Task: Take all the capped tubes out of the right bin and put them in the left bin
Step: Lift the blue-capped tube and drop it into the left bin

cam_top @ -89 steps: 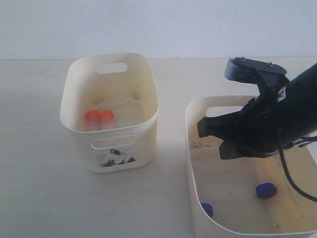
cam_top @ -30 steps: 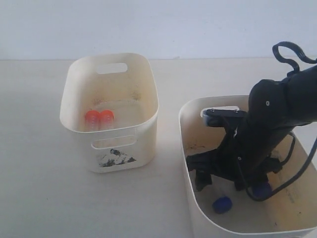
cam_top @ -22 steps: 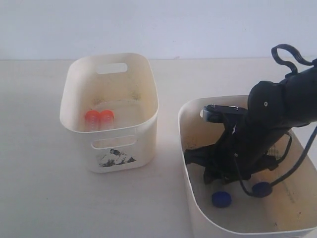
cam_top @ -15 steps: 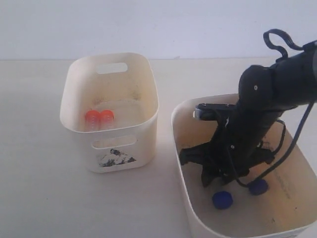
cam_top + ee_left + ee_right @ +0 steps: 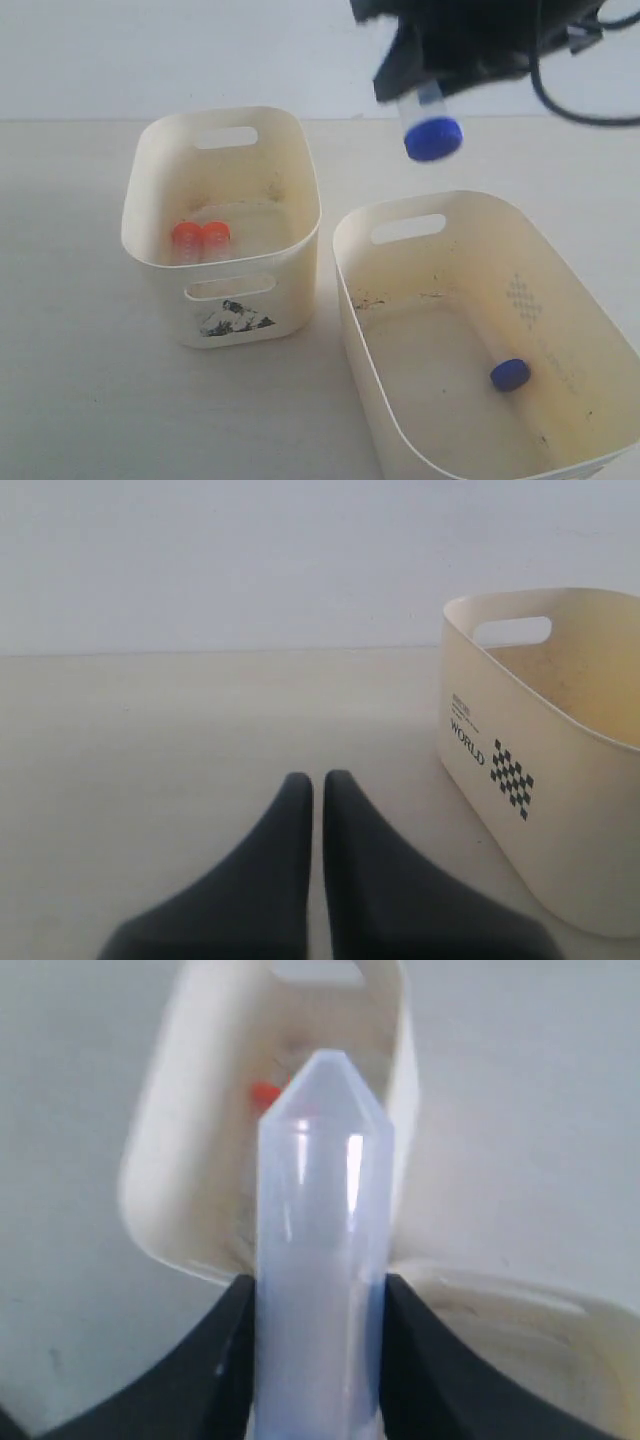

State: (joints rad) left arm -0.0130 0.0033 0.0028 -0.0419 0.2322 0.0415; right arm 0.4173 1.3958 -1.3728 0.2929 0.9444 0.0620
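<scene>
My right gripper point(image 5: 420, 85) hangs high over the gap between the two bins, shut on a clear tube with a blue cap point(image 5: 433, 125), cap end down. In the right wrist view the tube point(image 5: 320, 1240) stands between the dark fingers point(image 5: 225, 1350), its pointed end toward the left bin point(image 5: 175, 1160). The left bin point(image 5: 300, 190) holds two orange-capped tubes point(image 5: 187, 238) point(image 5: 216, 236). Another blue-capped tube point(image 5: 510, 374) lies on the floor of the right bin point(image 5: 350, 270). My left gripper point(image 5: 312, 780) is shut and empty, well above the table.
A cream bin wall point(image 5: 560, 780) printed with "WORLD" and a checker diamond stands close beside the left gripper; I cannot tell which bin it is. Both bins sit on a pale table point(image 5: 70, 350) with a white wall behind.
The right gripper closed on a blue-capped tube inside the right bin and rose out with it to well above the bins. The right bin slid a little leftward.
</scene>
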